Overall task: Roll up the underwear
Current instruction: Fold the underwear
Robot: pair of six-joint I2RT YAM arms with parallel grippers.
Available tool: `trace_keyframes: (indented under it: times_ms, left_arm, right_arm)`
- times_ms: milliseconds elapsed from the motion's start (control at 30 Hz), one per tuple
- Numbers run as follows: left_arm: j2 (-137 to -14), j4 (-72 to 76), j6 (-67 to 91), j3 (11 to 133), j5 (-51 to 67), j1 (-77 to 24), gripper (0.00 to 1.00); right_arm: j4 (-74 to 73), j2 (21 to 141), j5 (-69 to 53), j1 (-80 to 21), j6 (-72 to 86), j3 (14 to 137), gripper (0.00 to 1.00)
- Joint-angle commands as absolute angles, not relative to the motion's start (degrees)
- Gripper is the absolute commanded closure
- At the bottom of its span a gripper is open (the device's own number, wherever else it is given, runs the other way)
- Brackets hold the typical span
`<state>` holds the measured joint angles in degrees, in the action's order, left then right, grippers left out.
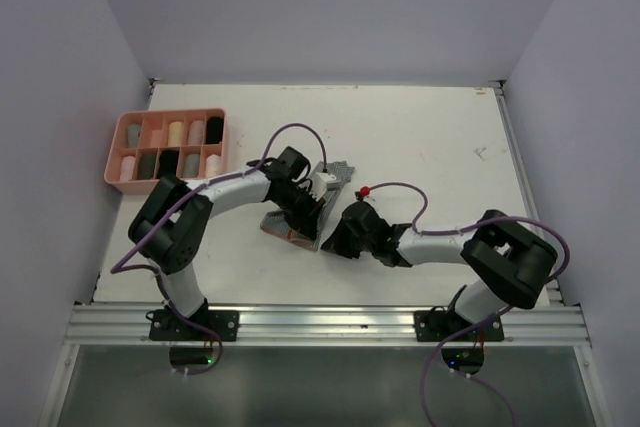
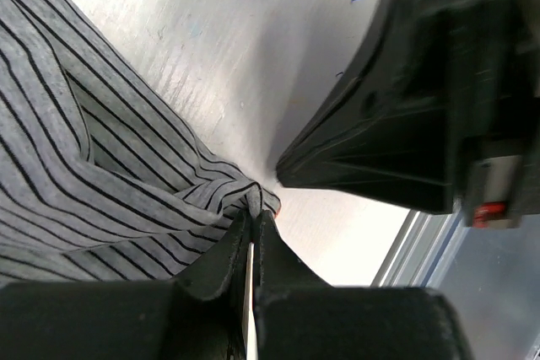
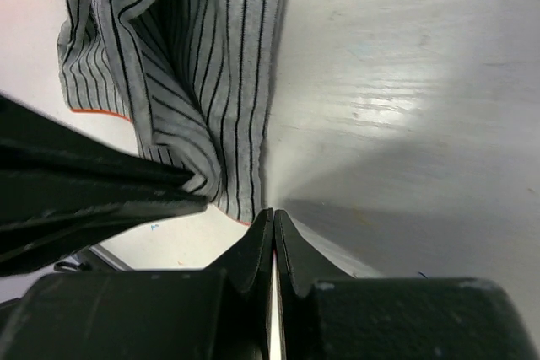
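A grey striped underwear (image 1: 334, 175) with an orange hem lies crumpled on the white table between my two grippers. My left gripper (image 1: 304, 215) is shut on a pinched fold of it; the left wrist view shows the striped fabric (image 2: 101, 166) bunched into the closed tips (image 2: 254, 211). My right gripper (image 1: 331, 237) is shut at the garment's near corner. In the right wrist view its tips (image 3: 272, 213) meet the edge of the striped fabric (image 3: 202, 65), with a sliver of orange hem to their left. The two grippers are almost touching.
A pink compartment tray (image 1: 118, 152) at the back left holds several rolled garments in beige, grey and black. The table's metal front rail (image 1: 320, 325) runs under the arm bases. White walls enclose the left, back and right sides.
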<state>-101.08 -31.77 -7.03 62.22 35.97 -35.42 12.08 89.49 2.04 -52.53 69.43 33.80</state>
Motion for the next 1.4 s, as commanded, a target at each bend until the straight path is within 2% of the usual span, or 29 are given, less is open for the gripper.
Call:
trace_keyframes:
  times_ms: [0,33,133,167,300,500,667,967,1367]
  left_arm:
    - [-103.4,-28.5,-5.7,61.1,38.1,-35.9,1.00]
    - [-103.8,-28.3,-5.6,60.9,38.2,-36.0,1.00]
    - [-105.3,-27.8,-4.8,60.3,37.9,-36.0,0.90]
    - [-105.7,-27.8,-4.8,60.1,37.9,-36.0,0.82]
    - [-105.4,-27.3,-4.1,58.4,37.3,-35.9,0.70]
    - [-105.7,-27.5,-4.5,57.7,37.1,-35.7,0.67]
    - [-106.0,-27.6,-4.7,57.6,37.2,-35.4,0.66]
    - [-106.8,-27.6,-4.7,57.8,37.5,-35.3,0.64]
    - [-107.1,-28.0,-4.8,58.1,38.1,-35.3,0.63]
  right_arm:
    - [14.5,84.1,5.3,-51.3,70.8,30.9,0.95]
    - [14.4,82.7,6.3,-51.2,70.8,30.3,0.94]
    - [12.9,77.4,8.8,-49.5,70.1,29.8,0.90]
    - [11.0,76.4,9.7,-49.0,69.6,30.1,0.89]
    - [4.7,73.5,11.9,-43.5,65.6,34.3,0.75]
    - [1.8,79.3,8.6,-33.8,59.5,42.3,0.76]
    - [4.6,89.0,4.5,-29.8,57.6,48.1,0.76]
    - [4.9,99.6,0.3,-28.4,55.4,57.3,0.70]
    - [0.2,104.7,-3.3,-28.4,54.1,61.8,0.68]
